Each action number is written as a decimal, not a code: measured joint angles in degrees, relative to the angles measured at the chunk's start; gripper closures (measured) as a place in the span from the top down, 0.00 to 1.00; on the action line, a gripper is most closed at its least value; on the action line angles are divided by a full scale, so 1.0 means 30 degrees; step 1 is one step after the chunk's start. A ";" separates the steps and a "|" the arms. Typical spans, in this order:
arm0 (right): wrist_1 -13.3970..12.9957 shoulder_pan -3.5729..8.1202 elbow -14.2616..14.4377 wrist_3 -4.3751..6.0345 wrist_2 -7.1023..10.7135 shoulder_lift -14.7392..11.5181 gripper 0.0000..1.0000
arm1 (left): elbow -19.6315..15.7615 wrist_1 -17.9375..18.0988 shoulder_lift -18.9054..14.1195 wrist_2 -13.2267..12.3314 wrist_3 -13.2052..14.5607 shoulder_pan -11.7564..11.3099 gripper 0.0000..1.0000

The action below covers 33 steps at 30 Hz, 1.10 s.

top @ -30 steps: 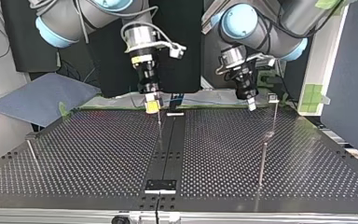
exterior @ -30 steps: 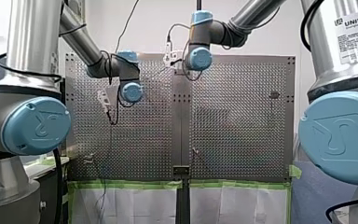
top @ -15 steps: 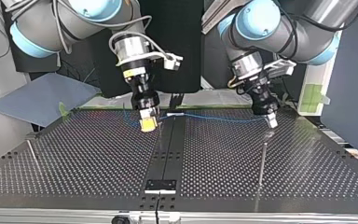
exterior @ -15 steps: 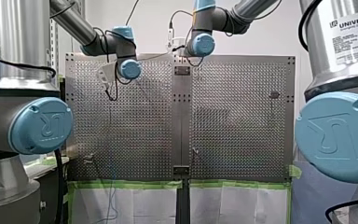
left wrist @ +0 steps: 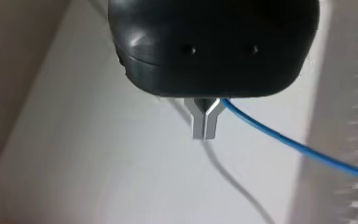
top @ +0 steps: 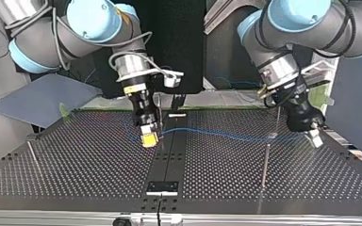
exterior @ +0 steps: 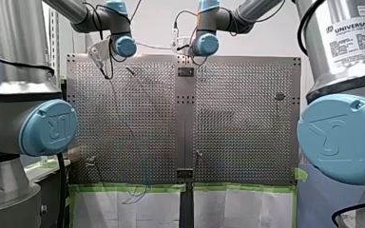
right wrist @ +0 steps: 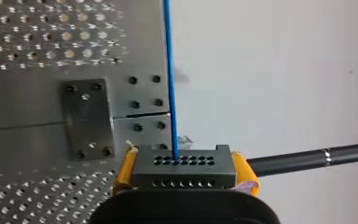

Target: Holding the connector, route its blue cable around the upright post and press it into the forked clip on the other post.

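Note:
In the top view my right gripper (top: 149, 140), with yellow pads, is shut on the black connector (right wrist: 184, 167) just above the table's middle strip. The blue cable (top: 226, 135) runs from it across to the view's right, where my left gripper (top: 314, 138) holds it. In the left wrist view the metal fingers (left wrist: 204, 122) are shut on the cable (left wrist: 298, 147). A thin upright post (top: 265, 165) stands just in front of the cable. A second thin post (top: 276, 123) rises behind it, its top hidden by my left arm.
A thin rod (top: 161, 123) stands right beside my right gripper, and another short post (top: 32, 155) stands at the top view's far left. A black plate (top: 162, 187) is bolted at the near edge. A dark rod (right wrist: 317, 156) lies beyond the table's edge.
Both grippers have come nearer the top view's camera. My left gripper has swung out to that view's right, drawing the blue cable out between the two grippers.

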<state>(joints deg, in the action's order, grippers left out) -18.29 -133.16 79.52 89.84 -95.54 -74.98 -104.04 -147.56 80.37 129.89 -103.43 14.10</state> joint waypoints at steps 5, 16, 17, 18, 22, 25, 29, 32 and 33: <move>-0.0209 0.0190 -0.0077 0.0012 0.0276 0.0187 0.00 | 0.0728 -0.0799 -0.0419 -0.0778 -0.0541 -0.0800 0.00; -0.0093 0.0405 -0.0887 0.0059 0.0487 0.1097 0.00 | 0.1146 -0.2524 0.0342 -0.2527 -0.0760 -0.2551 0.00; -0.0106 0.0412 -0.0921 0.0059 0.0508 0.1156 0.00 | 0.1190 -0.2650 0.0543 -0.2734 -0.0774 -0.2761 0.00; -0.0140 0.0416 -0.0952 0.0059 0.0541 0.1223 0.00 | 0.1225 -0.2714 0.0698 -0.2896 -0.0784 -0.2921 0.00; -0.0235 0.0447 -0.1037 0.0060 0.0614 0.1367 0.00 | 0.1344 -0.2809 0.1343 -0.3544 -0.0815 -0.3568 0.00; -0.0255 0.0475 -0.1103 0.0060 0.0635 0.1508 0.00 | 0.1476 -0.2835 0.1812 -0.4012 -0.0833 -0.4041 0.00; -0.0262 0.0505 -0.1148 0.0060 0.0640 0.1749 0.00 | 0.1937 -0.2865 0.2449 -0.4649 -0.0850 -0.4676 0.00; -0.0302 0.0539 -0.1161 0.0060 0.0637 0.1906 0.00 | 0.2329 -0.2873 0.2952 -0.5152 -0.0898 -0.5078 0.00; -0.0349 0.0564 -0.1165 0.0060 0.0638 0.1951 0.00 | 0.2397 -0.2875 0.3109 -0.5313 -0.0928 -0.5163 0.00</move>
<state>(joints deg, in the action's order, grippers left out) -19.34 -131.47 76.02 90.02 -93.63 -69.13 -96.85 -156.18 89.70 113.95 -106.21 -1.39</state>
